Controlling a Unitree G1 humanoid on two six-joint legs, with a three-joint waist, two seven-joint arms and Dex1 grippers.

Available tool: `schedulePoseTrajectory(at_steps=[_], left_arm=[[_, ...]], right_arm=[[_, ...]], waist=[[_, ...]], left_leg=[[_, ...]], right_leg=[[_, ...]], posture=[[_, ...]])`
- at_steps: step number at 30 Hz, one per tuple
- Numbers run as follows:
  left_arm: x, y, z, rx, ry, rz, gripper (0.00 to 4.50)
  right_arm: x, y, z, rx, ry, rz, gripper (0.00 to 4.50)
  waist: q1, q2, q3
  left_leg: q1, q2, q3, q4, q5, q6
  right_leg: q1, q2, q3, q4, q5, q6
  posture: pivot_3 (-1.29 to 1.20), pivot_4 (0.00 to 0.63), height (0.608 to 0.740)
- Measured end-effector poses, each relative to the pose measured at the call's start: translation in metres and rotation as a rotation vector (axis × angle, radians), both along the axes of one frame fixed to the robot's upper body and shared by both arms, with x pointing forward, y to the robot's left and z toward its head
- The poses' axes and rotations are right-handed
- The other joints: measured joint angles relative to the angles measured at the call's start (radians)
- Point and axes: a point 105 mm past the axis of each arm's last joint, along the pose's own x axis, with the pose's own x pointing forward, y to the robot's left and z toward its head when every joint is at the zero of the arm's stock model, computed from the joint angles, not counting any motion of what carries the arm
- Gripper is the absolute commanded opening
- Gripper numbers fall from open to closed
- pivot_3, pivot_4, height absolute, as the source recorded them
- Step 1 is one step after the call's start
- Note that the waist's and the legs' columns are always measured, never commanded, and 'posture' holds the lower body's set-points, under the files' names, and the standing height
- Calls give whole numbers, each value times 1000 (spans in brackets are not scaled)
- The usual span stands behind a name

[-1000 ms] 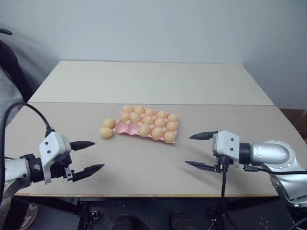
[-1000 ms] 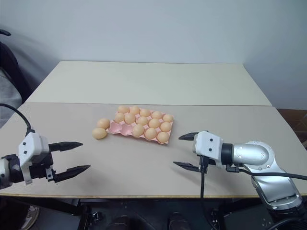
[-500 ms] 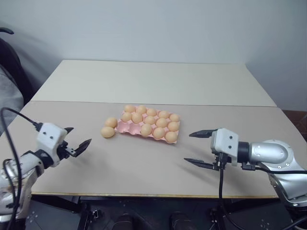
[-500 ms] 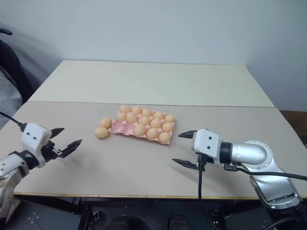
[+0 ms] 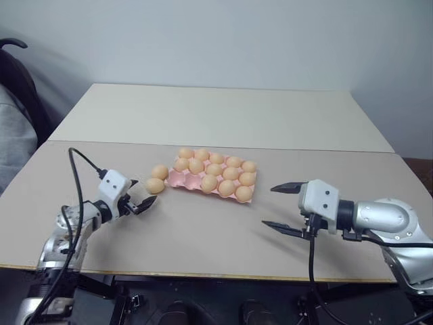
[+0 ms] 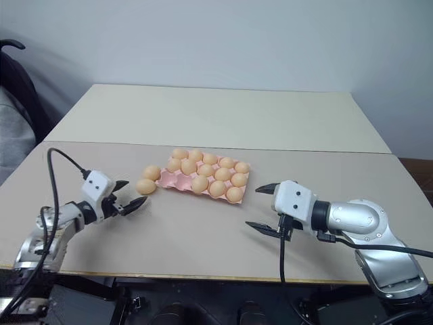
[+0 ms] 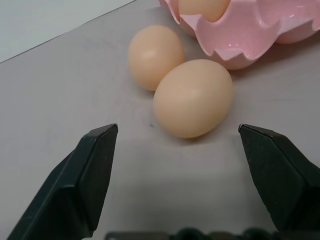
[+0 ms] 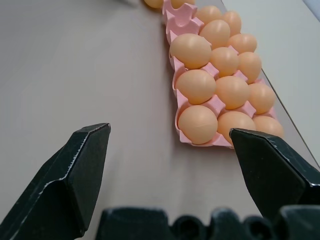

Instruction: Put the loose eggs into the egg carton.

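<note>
Two loose eggs lie on the table just left of the egg carton (image 5: 174, 179), the nearer egg (image 5: 154, 185) in front of the farther egg (image 5: 160, 172). The pink egg carton holds several eggs in its cups. My left gripper (image 5: 140, 194) is low over the table, open, its fingertips just short of the nearer egg (image 7: 192, 97), which lies ahead of the gap and touches neither finger. The farther egg (image 7: 155, 56) lies behind it beside the carton's corner (image 7: 240, 50). My right gripper (image 5: 269, 206) hovers open and holds nothing, to the right of the carton (image 8: 176, 100) and nearer the front edge.
A second, paler table (image 5: 223, 115) butts against the far side of this one. A dark chair (image 5: 17, 81) with grey cloth stands at the far left. A black cable (image 5: 76, 176) arcs over my left arm. The table's front edge (image 5: 203, 274) runs close below my right gripper.
My left arm has reached forward and down from the table's front left to the loose eggs, its gripper still open. The right arm has kept still. The eggs and carton have not moved.
</note>
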Motion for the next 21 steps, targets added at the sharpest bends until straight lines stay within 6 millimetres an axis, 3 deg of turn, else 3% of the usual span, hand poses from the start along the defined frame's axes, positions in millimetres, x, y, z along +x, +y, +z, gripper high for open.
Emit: schedulePoseTrajectory(at_steps=[10, 14, 18, 21], left_arm=[[21, -17, -4, -14, -28, 6, 4208], [22, -17, -5, -16, -25, 12, 3402], [22, -16, -6, -18, -15, 18, 2205], [21, -17, -5, -17, -12, 19, 1982]], right_arm=[[-2, -1, 2, 0, -13, -30, 4434], [-3, -1, 1, 0, -13, -39, 4500], [-3, -2, 0, 1, -10, -47, 4500], [-3, -2, -1, 1, -10, -48, 4500]], waist=[[-1, 0, 0], [-1, 0, 0], [-2, 0, 0], [-1, 0, 0]], left_leg=[[0, 0, 0, 1, 0, 0], [0, 0, 0, 1, 0, 0], [0, 0, -1, 1, 0, 0], [0, 0, -1, 1, 0, 0]], right_leg=[[0, 0, 0, 0, 0, 0], [0, 0, 0, 1, 0, 0], [0, 0, 0, 1, 0, 0], [0, 0, 0, 1, 0, 0]], posture=[[0, 150, 740], [0, 150, 740], [0, 150, 740], [0, 150, 740]])
